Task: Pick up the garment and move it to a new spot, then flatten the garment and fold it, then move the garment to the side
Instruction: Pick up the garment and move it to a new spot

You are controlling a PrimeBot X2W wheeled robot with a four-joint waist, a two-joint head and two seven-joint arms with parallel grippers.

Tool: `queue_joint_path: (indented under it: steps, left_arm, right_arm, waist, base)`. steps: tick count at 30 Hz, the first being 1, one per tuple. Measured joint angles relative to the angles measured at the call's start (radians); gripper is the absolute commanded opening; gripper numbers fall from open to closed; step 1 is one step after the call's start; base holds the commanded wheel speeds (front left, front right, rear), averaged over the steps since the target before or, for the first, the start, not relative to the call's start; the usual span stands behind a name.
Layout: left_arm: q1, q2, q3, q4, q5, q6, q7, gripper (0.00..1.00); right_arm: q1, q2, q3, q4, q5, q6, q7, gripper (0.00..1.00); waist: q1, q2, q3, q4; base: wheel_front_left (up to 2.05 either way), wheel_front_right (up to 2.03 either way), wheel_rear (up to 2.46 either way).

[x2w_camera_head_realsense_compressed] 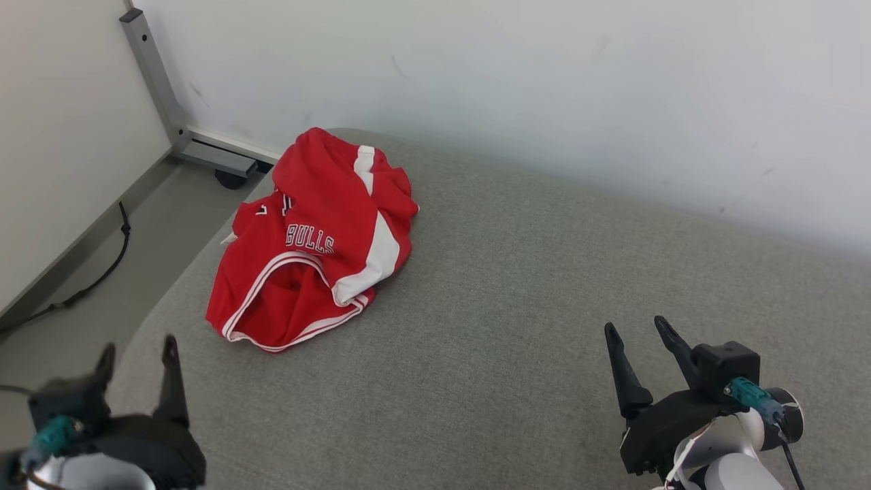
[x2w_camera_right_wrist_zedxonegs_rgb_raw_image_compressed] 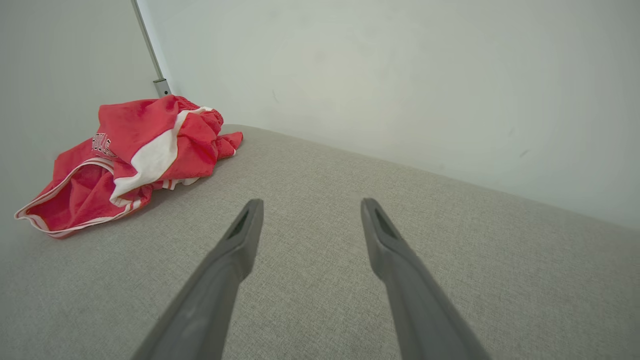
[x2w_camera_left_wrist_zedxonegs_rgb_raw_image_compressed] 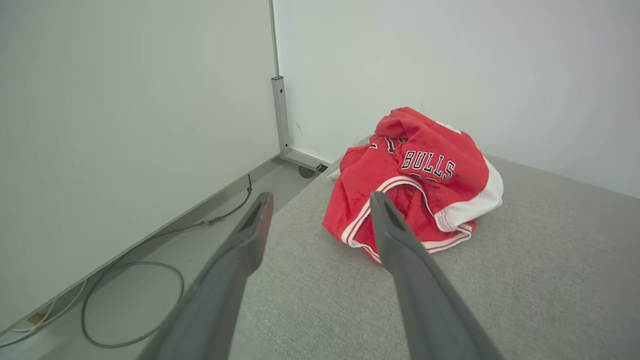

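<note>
Grey cushion (x2w_camera_head_realsense_compressed: 517, 327) with the red garment (x2w_camera_head_realsense_compressed: 320, 238) bunched near its far left edge. Jaws spread and empty on the left gripper (x2w_camera_head_realsense_compressed: 138, 347) and right gripper (x2w_camera_head_realsense_compressed: 636, 327), both well short. I'd grab a thick raised fold, not the hem.

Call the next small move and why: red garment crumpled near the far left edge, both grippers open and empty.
Probably advance the left gripper toward the near hem of the garment. It lies bunched and untouched on the grey cushion. The left gripper's open fingers point at it from a distance, while the right gripper sits well off to the side.
</note>
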Motion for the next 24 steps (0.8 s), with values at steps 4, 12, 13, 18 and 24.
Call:
queue_joint_path:
  steps: [4,12,13,18,24]
  left_arm:
    - [-0.080,0.046,0.015,0.031,-0.007,-0.029,0.021,1.00]
    - [-0.309,0.095,0.027,0.148,-0.072,-0.110,0.072,1.00]
    - [-0.333,0.102,0.027,0.171,-0.080,-0.124,0.082,1.00]
    - [-0.442,0.115,0.045,0.256,-0.125,-0.142,0.114,1.00]
    - [-0.549,0.134,0.061,0.350,-0.161,-0.158,0.138,1.00]
  right_arm:
    - [0.000,-0.002,0.005,-0.011,-0.012,0.000,0.010,1.00]
    - [-0.018,-0.047,0.002,-0.064,-0.032,0.000,0.042,1.00]
    - [-0.026,-0.050,0.001,-0.072,-0.034,0.000,0.044,1.00]
    - [-0.053,-0.075,-0.007,-0.101,-0.040,0.008,0.061,1.00]
    - [-0.074,-0.095,-0.011,-0.126,-0.044,0.015,0.079,1.00]
  waist:
    - [0.0000,0.0000,0.011,-0.017]
    - [0.0000,0.0000,0.071,-0.071]
    - [0.0000,0.0000,0.079,-0.078]
    - [0.0001,0.0001,0.123,-0.118]
    - [0.0001,0.0001,0.178,-0.166]
  base:
    - [0.00,0.00,0.00]
    - [0.00,0.00,0.00]
    - [0.00,0.00,0.00]
    - [0.00,0.00,0.00]
    - [0.00,0.00,0.00]
